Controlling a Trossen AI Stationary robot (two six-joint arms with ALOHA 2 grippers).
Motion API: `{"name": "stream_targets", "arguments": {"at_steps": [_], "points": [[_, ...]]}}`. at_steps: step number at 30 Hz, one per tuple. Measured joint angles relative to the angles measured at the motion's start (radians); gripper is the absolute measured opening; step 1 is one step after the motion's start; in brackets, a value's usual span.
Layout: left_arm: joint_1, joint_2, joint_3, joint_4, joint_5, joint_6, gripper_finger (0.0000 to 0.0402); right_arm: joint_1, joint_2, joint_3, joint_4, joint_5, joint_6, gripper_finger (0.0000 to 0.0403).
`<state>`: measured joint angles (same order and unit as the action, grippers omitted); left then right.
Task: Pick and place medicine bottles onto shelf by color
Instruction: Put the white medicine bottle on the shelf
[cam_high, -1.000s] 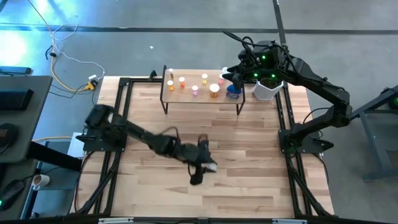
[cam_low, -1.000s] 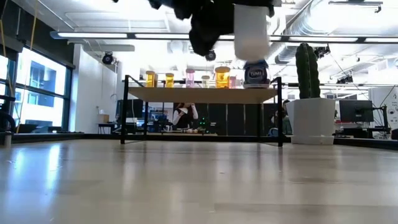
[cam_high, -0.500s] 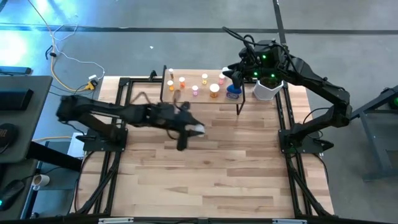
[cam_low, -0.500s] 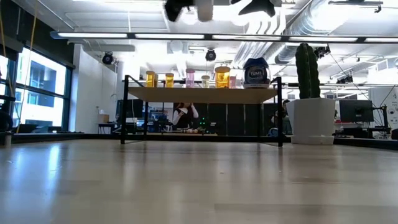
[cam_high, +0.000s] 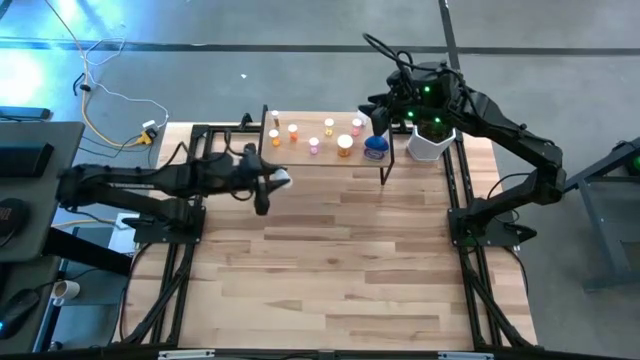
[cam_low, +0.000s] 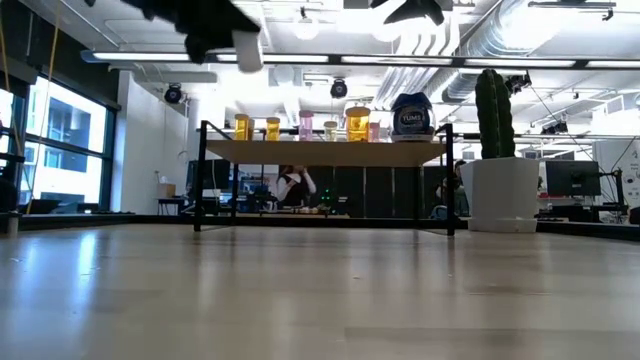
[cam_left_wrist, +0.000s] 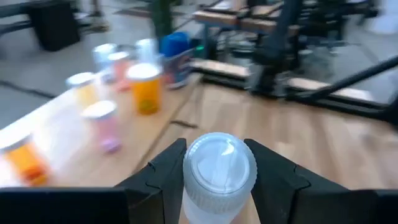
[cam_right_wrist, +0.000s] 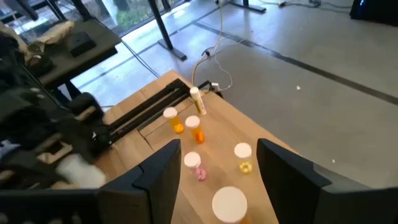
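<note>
My left gripper (cam_high: 270, 183) is shut on a white/clear bottle (cam_high: 282, 179) with a white cap (cam_left_wrist: 219, 165), high above the table in front of the shelf's left end; the bottle also shows in the low view (cam_low: 247, 50). The shelf (cam_high: 300, 161), a light-wood board on black legs, stands at the table's far side. On it stand orange (cam_high: 275, 136), pink (cam_high: 314, 147) and yellowish (cam_high: 329, 126) bottles and a blue jar (cam_high: 375, 148). My right gripper (cam_high: 379, 116) is open and empty, above the shelf's right end near the blue jar. My left gripper pinches the bottle between its two fingers (cam_left_wrist: 166, 182), one on each side of it just under the cap (cam_left_wrist: 219, 186). The arm reaches in from the table's left. The bottle is lifted clear of the table and the shelf, cap toward the wrist camera.
A white pot with a green cactus (cam_high: 428, 143) stands right of the shelf, under my right arm. The black frame rails (cam_high: 195, 170) run along the table's left and right sides. Bare slatted tabletop (cam_high: 340, 270) lies in front of the shelf.
My left gripper has carried the white bottle from the table's middle toward the far left, to in front of the shelf's left end, keeping it shut and lifted clear. My right gripper has drawn back a little from the blue jar toward the far edge.
</note>
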<state>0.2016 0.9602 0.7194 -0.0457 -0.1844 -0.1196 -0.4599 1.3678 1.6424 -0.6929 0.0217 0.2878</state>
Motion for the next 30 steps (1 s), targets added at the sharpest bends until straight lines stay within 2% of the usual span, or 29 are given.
{"name": "stream_targets", "arguments": {"at_steps": [5, 19, 23, 30], "points": [[0.055, -0.017, -0.040, -0.016, -0.086, 0.055, 0.0139, 0.000, 0.000, 0.000, 0.024, 0.000, 0.008, 0.0201], [0.204, 0.180, -0.040, 0.103, -0.081, 0.201, 0.0138, 0.000, 0.000, 0.000, 0.024, 0.075, 0.018, 0.0201], [0.240, 0.227, -0.040, 0.168, -0.081, 0.201, 0.0138, 0.000, 0.000, 0.000, 0.024, 0.091, -0.020, 0.0201], [0.308, 0.239, -0.040, 0.176, -0.077, 0.149, 0.0138, 0.000, 0.000, 0.000, 0.024, 0.090, -0.035, 0.0201]]}}
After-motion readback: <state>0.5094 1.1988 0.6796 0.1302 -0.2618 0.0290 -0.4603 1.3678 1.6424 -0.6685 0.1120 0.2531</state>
